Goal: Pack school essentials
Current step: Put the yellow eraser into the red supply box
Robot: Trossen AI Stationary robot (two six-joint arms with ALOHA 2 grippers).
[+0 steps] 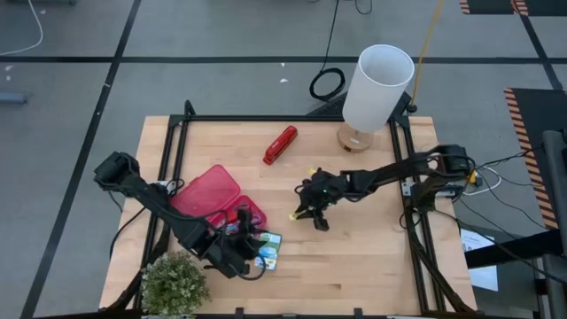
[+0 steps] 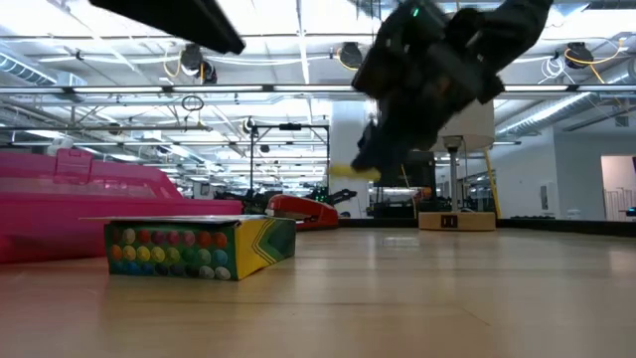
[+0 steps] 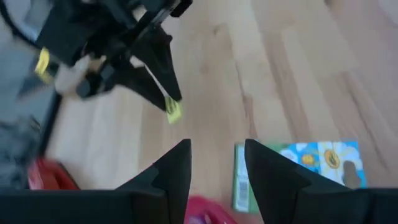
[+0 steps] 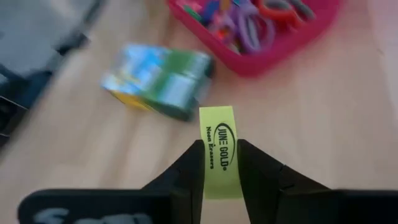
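Fingers of the right end effector pinch a yellow neon eraser, held in the air at the centre of the high view. The left end effector hangs with its fingers parted at lower left, over the near edge of the pink case. Scissors and small coloured pieces already lie in the case. The crayon box sits on the bench beside it, unpacked. By this showing, packing is partly done.

yellow eraser — pink case, red stapler
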